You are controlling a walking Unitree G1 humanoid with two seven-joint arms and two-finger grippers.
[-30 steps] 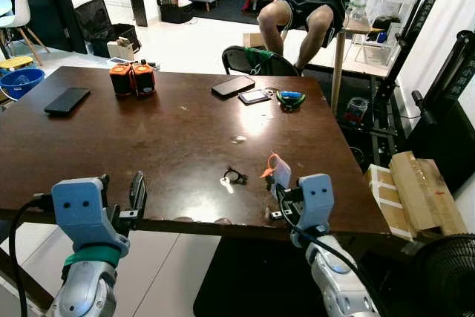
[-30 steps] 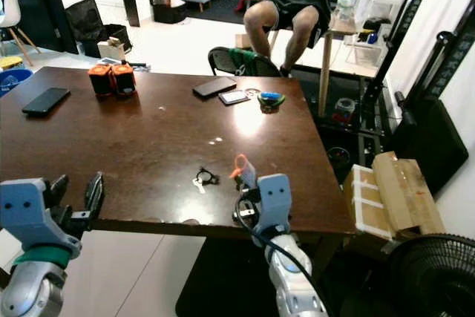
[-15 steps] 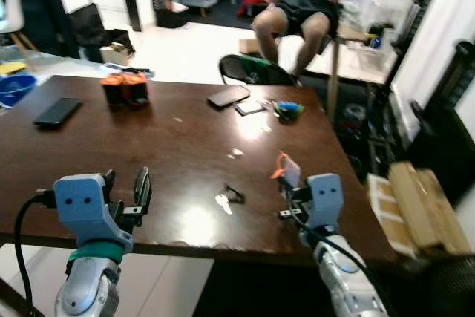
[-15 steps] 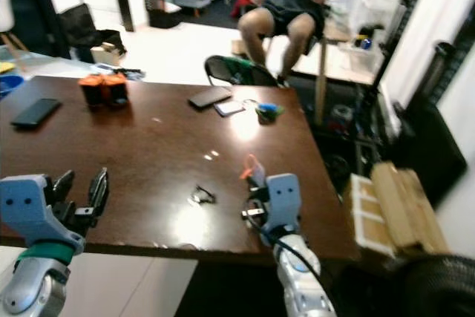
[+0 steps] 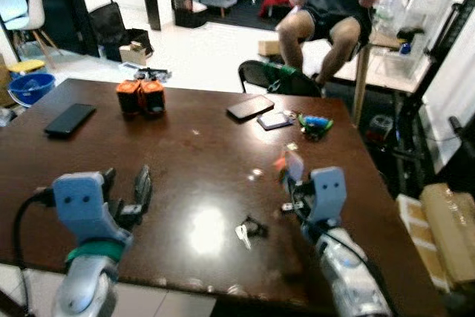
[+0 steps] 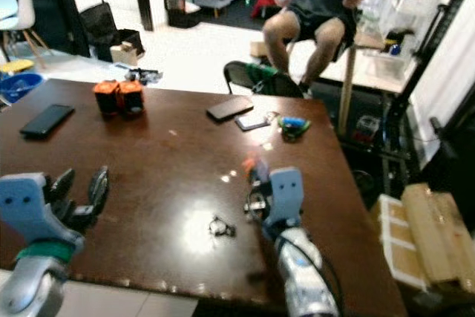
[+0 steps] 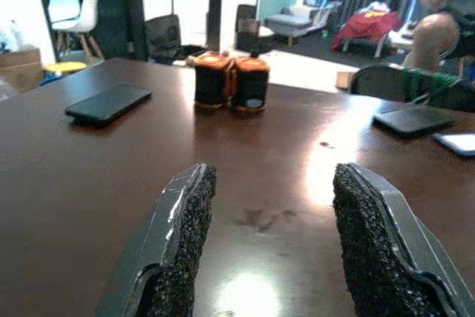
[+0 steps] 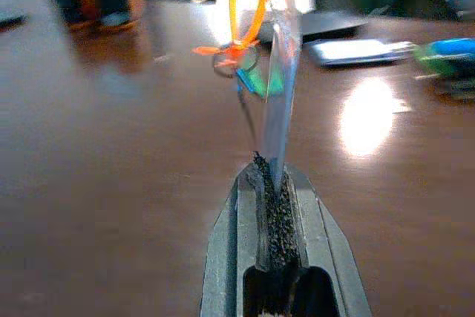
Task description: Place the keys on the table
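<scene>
Dark brown, glossy and wide, the desk carries a scatter of small things and reflects a bright patch of light near its front. Toward the far side stand two orange-and-black reels touching each other, with a black phone lying to their left. Farther right lie a second dark phone, a small card just beside it, and a blue-and-green item near the desk's right edge. Beyond the desk a person sits on a chair, legs bare below dark shorts, and a white chair stands in the far left of the room.

The left gripper hovers above the front left part of the desk with its jaws spread wide and nothing between them; the left wrist view shows the rough black pads apart over bare wood, the reels straight ahead.

The right gripper is raised over the front right part of the desk, jaws pressed together on a clear flat tag with an orange loop and a small ring at its top.

A small bunch of keys lies on the desk near the front, just left of the right gripper and apart from it.
</scene>
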